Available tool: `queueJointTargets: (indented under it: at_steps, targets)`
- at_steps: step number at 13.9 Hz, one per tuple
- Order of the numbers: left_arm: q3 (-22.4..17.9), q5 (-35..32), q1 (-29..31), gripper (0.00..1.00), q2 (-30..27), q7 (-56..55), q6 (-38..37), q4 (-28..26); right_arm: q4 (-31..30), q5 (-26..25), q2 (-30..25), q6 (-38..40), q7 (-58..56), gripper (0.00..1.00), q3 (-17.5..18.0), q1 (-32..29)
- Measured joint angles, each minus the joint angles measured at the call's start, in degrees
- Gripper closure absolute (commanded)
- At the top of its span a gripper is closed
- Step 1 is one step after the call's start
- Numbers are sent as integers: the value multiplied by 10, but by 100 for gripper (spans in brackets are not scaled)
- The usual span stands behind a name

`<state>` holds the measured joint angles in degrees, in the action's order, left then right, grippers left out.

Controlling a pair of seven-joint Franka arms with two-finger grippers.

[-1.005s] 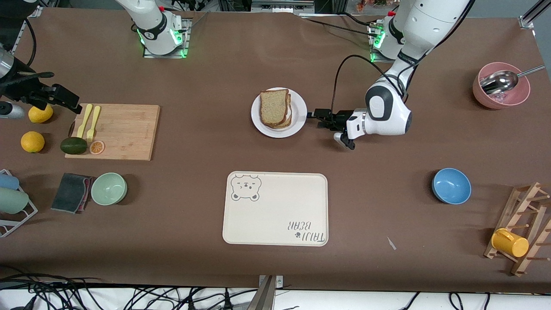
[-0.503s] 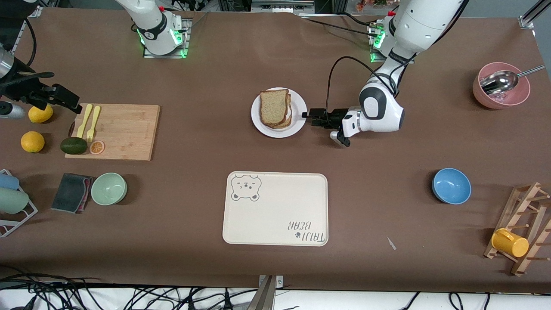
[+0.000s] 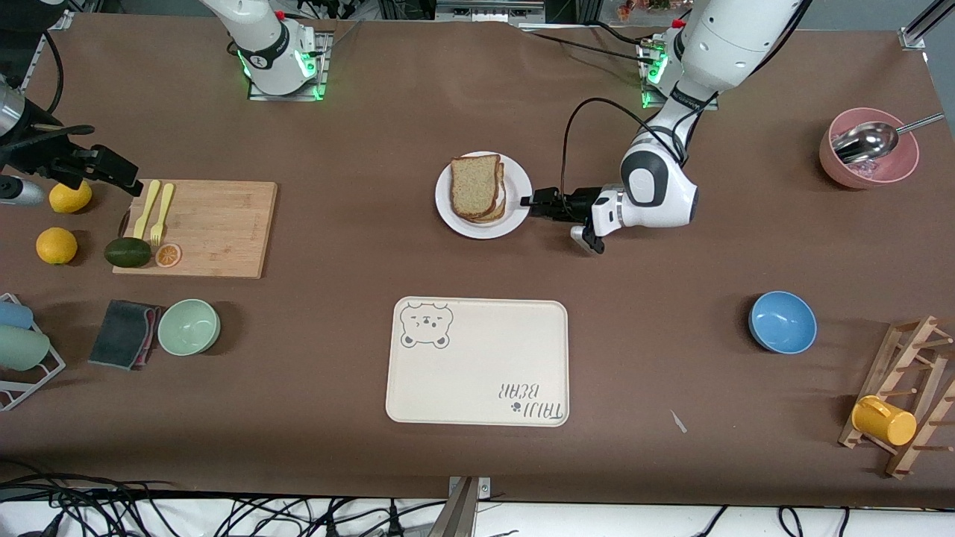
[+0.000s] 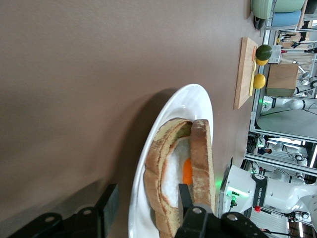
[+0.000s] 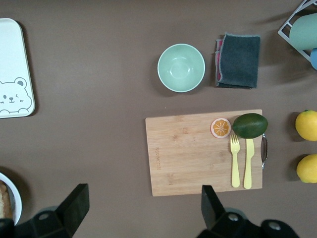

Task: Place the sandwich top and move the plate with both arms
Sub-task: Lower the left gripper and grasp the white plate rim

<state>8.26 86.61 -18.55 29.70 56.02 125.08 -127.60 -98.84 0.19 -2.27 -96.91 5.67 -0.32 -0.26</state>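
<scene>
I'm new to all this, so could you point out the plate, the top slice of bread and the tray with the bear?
plate [image 3: 455, 216]: front view, bare white rim.
top slice of bread [image 3: 474, 184]: front view, middle of its speckled face.
bear tray [image 3: 477, 373]: front view, plain centre.

Bright, even overhead light on the brown counter [image 3: 358, 134]; soft short shadows beside the bowls; the pincer fingers [image 4: 185, 198] blur close to the left wrist lens.
</scene>
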Motion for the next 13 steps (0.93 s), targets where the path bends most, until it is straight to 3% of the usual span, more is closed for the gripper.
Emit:
queueJointTargets:
  at_steps: [7, 11, 13]
  targets:
    - [3, 24, -7, 44, 12, 21, 0, 0, 0, 0, 0, 1, 0, 0, 0, 0]
    - [3, 27, -15, 59, 17, 23, 1, 0, 0, 0, 0, 1, 0, 0, 0, 0]
    - [3, 27, -15, 74, 17, 23, 1, 0, 0, 0, 0, 1, 1, 0, 0, 0]
